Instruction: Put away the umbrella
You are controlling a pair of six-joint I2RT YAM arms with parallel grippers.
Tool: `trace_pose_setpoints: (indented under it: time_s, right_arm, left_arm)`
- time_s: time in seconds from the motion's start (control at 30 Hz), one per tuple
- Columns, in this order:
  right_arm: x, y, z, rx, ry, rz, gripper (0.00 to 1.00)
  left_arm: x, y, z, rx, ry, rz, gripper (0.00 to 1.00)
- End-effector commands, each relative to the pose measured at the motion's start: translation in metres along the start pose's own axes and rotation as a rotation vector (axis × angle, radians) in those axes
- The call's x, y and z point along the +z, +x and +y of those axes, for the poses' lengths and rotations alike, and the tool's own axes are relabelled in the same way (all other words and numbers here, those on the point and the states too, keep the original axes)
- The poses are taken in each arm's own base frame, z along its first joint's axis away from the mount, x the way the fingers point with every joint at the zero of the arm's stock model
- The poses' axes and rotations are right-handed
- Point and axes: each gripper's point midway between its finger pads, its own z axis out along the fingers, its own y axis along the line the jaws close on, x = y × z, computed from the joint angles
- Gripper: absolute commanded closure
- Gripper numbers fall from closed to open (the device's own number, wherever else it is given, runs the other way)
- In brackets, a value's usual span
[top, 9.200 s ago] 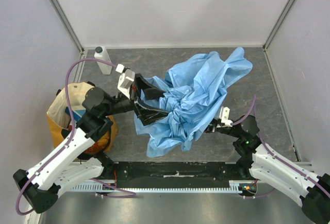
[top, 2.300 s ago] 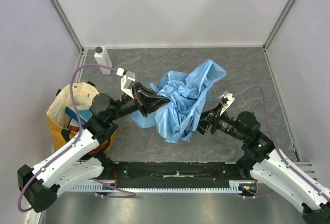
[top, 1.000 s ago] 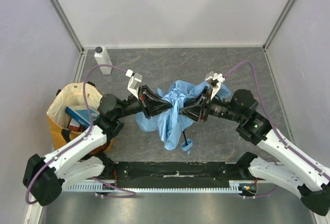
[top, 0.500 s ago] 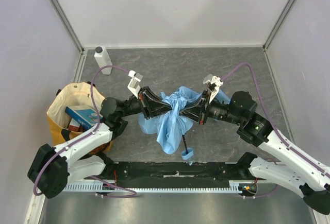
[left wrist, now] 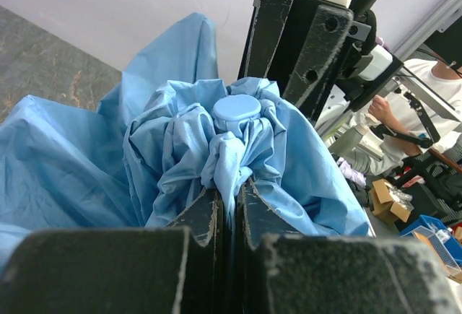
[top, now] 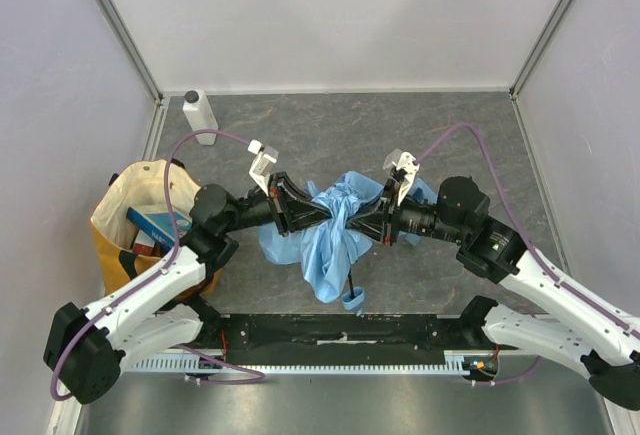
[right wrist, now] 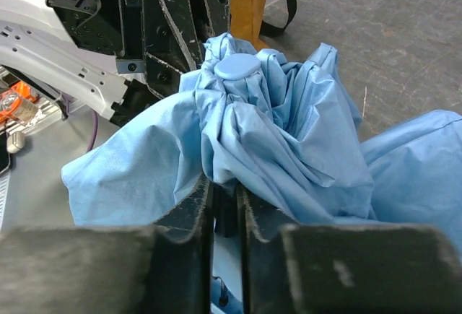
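left tool (top: pixel 312 212) and right tool (top: pixel 362 223) meet nose to nose over the middle of the grey worktop (top: pixel 480 145), the left pinched tight and the right just opening on the bunched top of the light sky-blue fabric folding umbrella (top: pixel 335 245). the rest of it droops toward the near edge. yellow-and-cream tote bag (top: pixel 110 205) on the left holds a blue box (top: pixel 155 223); white plastic bottle (top: pixel 199 117) stands back left.
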Motion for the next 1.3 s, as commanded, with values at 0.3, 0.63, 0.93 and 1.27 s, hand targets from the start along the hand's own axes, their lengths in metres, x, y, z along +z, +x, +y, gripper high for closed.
trace_pose_setpoints:
  time_s: [0.3,0.63,0.93,1.27]
  right_arm:
    - [0.01,0.024,-0.015,-0.001,0.061,0.017,0.39]
    - [0.032,0.014,-0.009,-0.03,0.027,-0.033,0.3]
    - [0.056,0.013,-0.007,-0.084,0.024,-0.046,0.78]
    - [0.028,0.017,-0.008,-0.124,0.055,-0.095,1.0]
  left_arm:
    - [0.003,-0.061,-0.055,0.116,0.12,-0.199,0.98]
    - [0.004,-0.058,-0.069,0.08,0.237,-0.193,0.98]
    - [0.002,-0.051,-0.071,0.067,0.245,-0.19,0.98]
    - [-0.001,-0.041,-0.052,0.04,0.095,-0.124,0.63]
